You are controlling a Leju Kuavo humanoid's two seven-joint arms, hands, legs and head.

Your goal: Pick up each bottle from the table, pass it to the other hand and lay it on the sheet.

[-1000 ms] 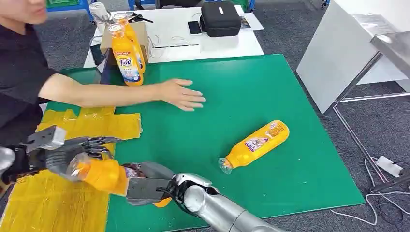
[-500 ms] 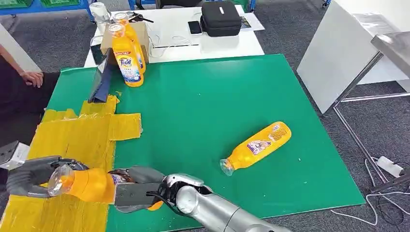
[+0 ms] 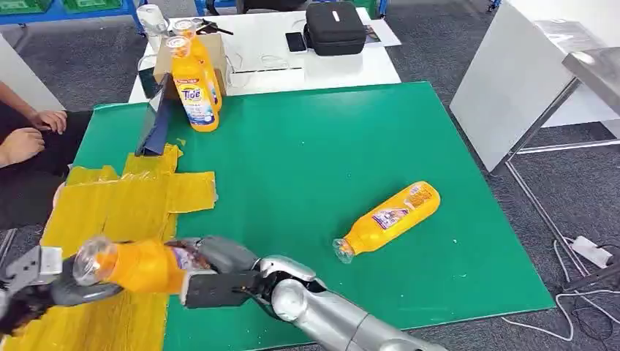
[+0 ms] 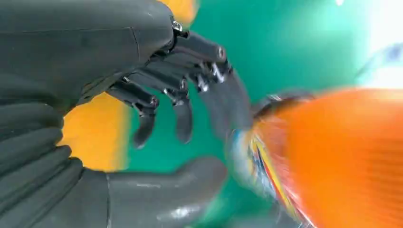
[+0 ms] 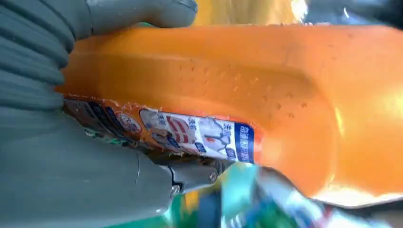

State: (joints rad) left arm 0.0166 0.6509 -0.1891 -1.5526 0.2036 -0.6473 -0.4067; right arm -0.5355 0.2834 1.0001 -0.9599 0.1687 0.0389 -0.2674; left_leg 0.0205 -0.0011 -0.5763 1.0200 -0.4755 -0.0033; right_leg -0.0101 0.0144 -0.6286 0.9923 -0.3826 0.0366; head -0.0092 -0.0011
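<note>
The right hand (image 3: 212, 281) grips a glossy orange plastic bottle (image 3: 135, 265) by its labelled body, holding it lengthwise over the crinkled yellow plastic sheet (image 3: 128, 197). The left hand (image 3: 55, 291) sits at the bottle's clear neck, fingers (image 4: 183, 102) spread, gripping nothing. A second orange bottle (image 3: 387, 219) lies well to the sheet's right on the green tabletop (image 3: 314, 139).

Held bottle (image 3: 139, 265): orange, label w/ blue, red & white print. Bottle on desk at right (image 3: 389, 219): same orange, multicolour label. Desk (image 3: 329, 146) top green. Sheet (image 3: 110, 212) yellow, near left. Far-left bottles (image 3: 194, 91): orange, blue "Tide" label. Hands dark grey: right (image 3: 216, 281), left (image 3: 62, 289). Far case (image 3: 334, 28) black.
</note>
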